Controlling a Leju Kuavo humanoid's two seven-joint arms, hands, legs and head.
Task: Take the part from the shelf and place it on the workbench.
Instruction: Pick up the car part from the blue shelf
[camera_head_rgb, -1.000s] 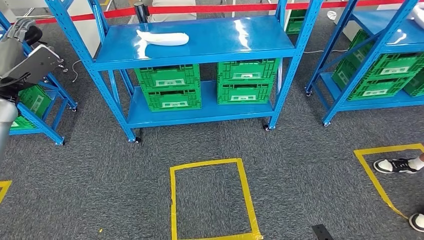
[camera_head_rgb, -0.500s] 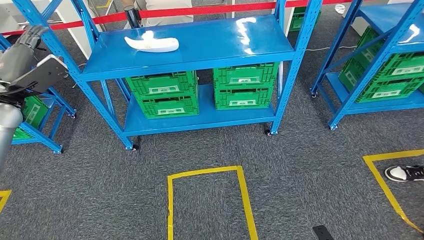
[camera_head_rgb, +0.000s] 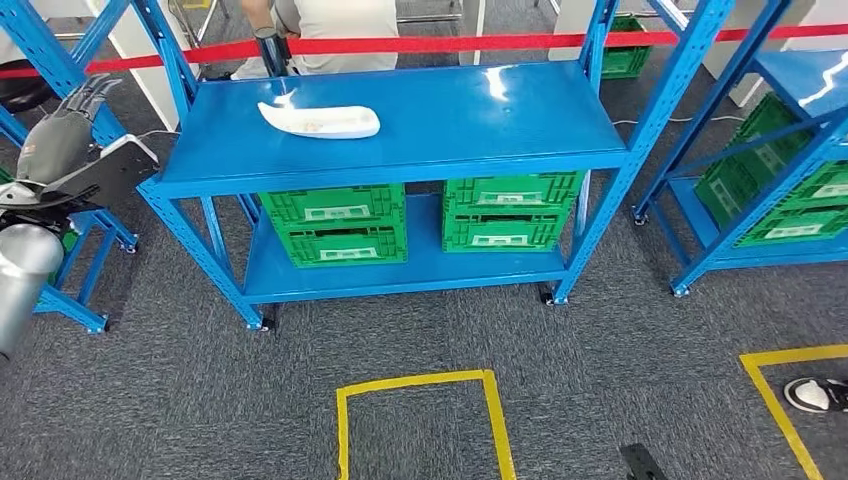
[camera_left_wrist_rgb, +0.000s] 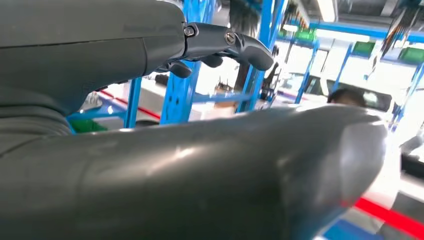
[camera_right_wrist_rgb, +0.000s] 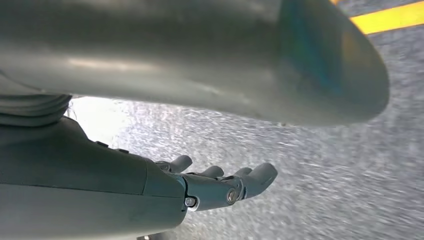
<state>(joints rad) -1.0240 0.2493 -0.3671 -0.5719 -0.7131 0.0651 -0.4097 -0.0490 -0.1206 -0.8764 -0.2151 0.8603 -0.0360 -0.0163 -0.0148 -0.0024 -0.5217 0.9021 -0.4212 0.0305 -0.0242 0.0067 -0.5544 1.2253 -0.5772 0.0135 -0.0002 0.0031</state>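
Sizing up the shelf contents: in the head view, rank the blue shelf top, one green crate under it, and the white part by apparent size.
1. Blue shelf top, by far the largest.
2. Green crate.
3. White part, smallest; it lies nearer to the camera, so the gap to the crate is unsure.

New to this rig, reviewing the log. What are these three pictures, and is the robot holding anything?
It is a two-legged humanoid with two silver arms, each ending in a hand. The wide picture is from its head, looking down at a blue shelf. A white part lies on the top level; green crates sit below, and a person sits behind the red tape. The left hand is raised beside the shelf, well short of the part. The other two pictures come from cameras at the wrists. The right hand hangs over grey carpet, fingers loose. Both hands hold nothing.
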